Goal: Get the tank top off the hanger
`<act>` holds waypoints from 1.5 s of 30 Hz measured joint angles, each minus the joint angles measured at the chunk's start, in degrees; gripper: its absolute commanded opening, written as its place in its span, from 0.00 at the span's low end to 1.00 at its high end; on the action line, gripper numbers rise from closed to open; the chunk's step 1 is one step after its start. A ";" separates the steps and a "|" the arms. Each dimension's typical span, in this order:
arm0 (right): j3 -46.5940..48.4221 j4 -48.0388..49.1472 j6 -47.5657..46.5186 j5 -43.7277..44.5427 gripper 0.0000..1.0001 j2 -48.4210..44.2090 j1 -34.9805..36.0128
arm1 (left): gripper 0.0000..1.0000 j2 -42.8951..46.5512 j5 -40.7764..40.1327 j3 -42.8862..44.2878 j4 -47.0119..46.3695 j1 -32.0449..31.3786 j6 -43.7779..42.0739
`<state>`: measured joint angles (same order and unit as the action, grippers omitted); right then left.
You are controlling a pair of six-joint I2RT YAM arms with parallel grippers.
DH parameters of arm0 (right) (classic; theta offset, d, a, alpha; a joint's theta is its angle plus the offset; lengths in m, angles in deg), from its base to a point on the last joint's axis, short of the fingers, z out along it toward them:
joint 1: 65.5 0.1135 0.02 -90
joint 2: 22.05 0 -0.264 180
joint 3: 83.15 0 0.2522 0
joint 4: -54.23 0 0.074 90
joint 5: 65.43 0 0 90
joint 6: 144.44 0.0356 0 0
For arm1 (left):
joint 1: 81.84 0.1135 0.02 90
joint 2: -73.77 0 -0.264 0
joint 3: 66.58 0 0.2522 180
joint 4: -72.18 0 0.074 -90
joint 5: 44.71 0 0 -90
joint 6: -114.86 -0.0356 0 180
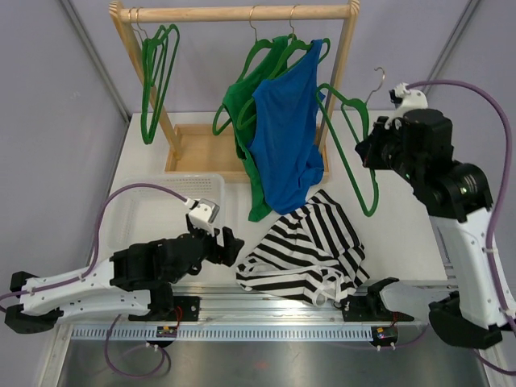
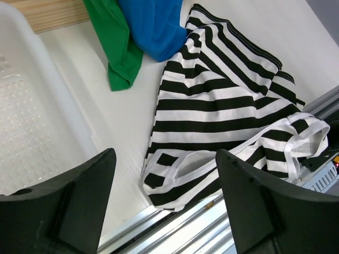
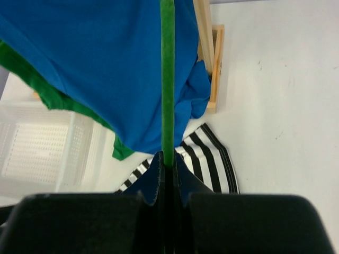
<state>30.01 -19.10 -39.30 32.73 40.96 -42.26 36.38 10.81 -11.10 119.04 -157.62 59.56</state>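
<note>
Partly the striped tank top (image 1: 310, 246) is hidden from me: in the left wrist view my own dark fingers (image 2: 74, 211) cover its near corner, and in the right wrist view only a striped wedge shows past my knuckles. It lies crumpled on the surface (image 1: 403, 234), off any hanger, its white-edged straps toward the rail (image 1: 266, 310) at the near edge.

My left end effector (image 1: 234, 244) hovers low just left of it, jaws spread wide with nothing between them. My right end effector (image 3: 168, 169) is raised well above and to the right of it, jaws pinched tight on a bare green hanger (image 3: 167, 79). That view shows the hanger edge on, as a thin line cut off at the top of the frame, and I cannot make out the exact spot of the grip.

Beside my left end effector sits a white basket (image 1: 133, 201), its perforated floor showing. Behind the tank top, a blue top (image 1: 286, 137) and a green top (image 1: 242, 105) hang from the rack (image 1: 242, 12), and they drape over the front of its wooden tray (image 1: 193, 149).
</note>
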 measured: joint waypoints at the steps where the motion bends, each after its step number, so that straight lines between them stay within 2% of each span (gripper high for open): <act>1: 1.57 -0.24 -0.37 0.00 0.00 2.23 0.02 | 0.83 0.79 -0.02 0.26 1.07 0.00 -0.04; 2: 3.41 -0.35 -0.83 0.22 0.00 4.66 0.00 | 0.85 1.60 -0.02 0.52 2.03 0.00 -0.11; 3: 5.09 -0.44 -1.36 0.39 0.00 6.82 0.00 | 0.96 2.29 -0.07 0.83 3.04 0.00 -0.20; 4: 6.49 -0.39 -1.86 0.87 0.00 8.70 0.00 | 0.99 3.17 -0.11 1.20 4.33 0.00 -0.35; 9: 12.83 -2.34 -4.17 3.87 0.00 14.62 0.39 | 0.99 5.81 -0.31 2.36 8.33 0.00 -0.11; 20: 27.52 -4.94 -9.07 12.33 0.00 23.26 7.30 | 0.99 6.38 -2.03 2.84 12.85 0.00 1.51; 27: 40.57 -6.40 -11.45 15.32 0.00 34.49 9.73 | 0.99 6.40 -2.36 2.84 13.75 0.00 1.86; 33: 41.81 -6.25 -14.29 19.45 0.00 38.42 9.88 | 0.99 6.43 -2.36 2.82 13.77 0.00 1.88; 45: 48.92 -3.54 -17.64 20.59 0.00 41.53 9.40 | 0.99 6.43 -2.32 2.84 13.73 0.00 1.88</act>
<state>78.92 -22.64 -56.94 53.32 82.48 -32.86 42.81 8.49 -8.26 132.77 -157.62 61.44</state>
